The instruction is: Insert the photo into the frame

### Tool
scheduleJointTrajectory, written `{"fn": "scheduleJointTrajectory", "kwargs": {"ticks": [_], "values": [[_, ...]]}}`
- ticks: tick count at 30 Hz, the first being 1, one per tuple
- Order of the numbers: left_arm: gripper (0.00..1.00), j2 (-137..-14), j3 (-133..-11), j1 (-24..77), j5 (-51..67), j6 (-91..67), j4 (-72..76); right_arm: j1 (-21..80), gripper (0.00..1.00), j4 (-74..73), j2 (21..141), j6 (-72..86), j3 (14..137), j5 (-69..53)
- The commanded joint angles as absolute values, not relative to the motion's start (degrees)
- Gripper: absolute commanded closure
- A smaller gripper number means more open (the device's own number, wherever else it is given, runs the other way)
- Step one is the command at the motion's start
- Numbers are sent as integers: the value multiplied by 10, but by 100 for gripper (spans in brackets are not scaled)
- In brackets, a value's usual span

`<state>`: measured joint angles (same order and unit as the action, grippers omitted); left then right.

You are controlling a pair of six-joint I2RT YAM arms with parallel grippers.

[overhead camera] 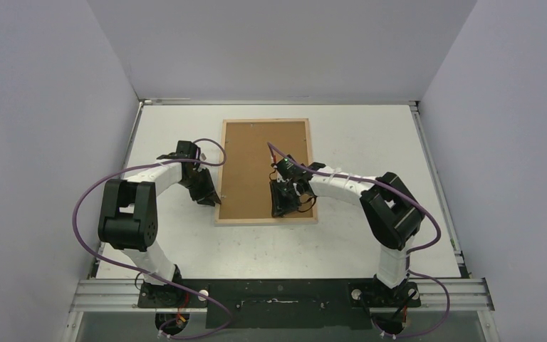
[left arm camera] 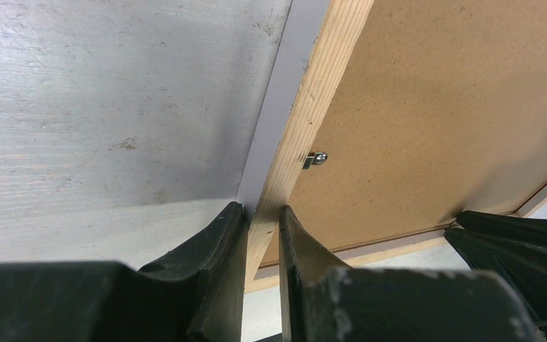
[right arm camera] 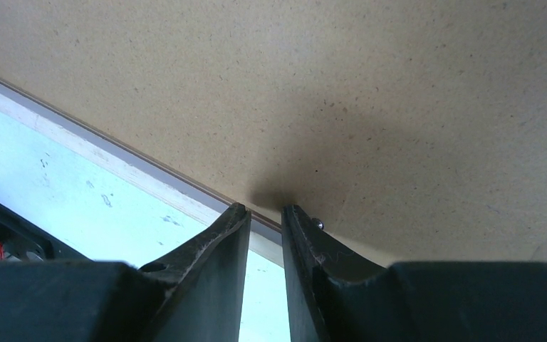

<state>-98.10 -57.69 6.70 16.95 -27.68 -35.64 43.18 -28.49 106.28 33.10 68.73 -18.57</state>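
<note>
You had 1 frame (overhead camera: 265, 220) on 1 table (overhead camera: 342, 249), w/ 1 hardboard sheet (overhead camera: 253, 167) inside frame's rim. 2 arms (overhead camera: 158, 173), 2 grippers: left gripper (left arm camera: 260, 214) at frame's left rim, right gripper (right arm camera: 265, 210) over frame's near-right part. Metal clips (left arm camera: 315, 159) seen, all by frame's rim.

A white tabletop (overhead camera: 370, 242), scuffed and flecked with small dark marks, is boxed in by 3 plain pale grey walls: left (overhead camera: 43, 107), back (overhead camera: 278, 43) and right (overhead camera: 513, 107). A thin metal strip (overhead camera: 278, 102) lines the far seam. An aluminium rail (overhead camera: 107, 293) spans the near edge. Light is soft and even.
</note>
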Motion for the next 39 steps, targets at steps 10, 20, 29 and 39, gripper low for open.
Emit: {"fn": "scheduleJointTrajectory", "kwargs": {"ticks": [10,20,29,39], "values": [[97,-999,-589,63,120,-271,-346,422,76,-339,1039,356,650,-137],[97,-999,-588,63,117,-271,-348,418,76,-374,1033,376,669,-83],[97,-999,-588,63,119,-270,-347,418,72,-308,1013,375,654,-148],[97,-996,-586,64,126,-272,-345,404,70,-272,964,383,645,-153]]}}
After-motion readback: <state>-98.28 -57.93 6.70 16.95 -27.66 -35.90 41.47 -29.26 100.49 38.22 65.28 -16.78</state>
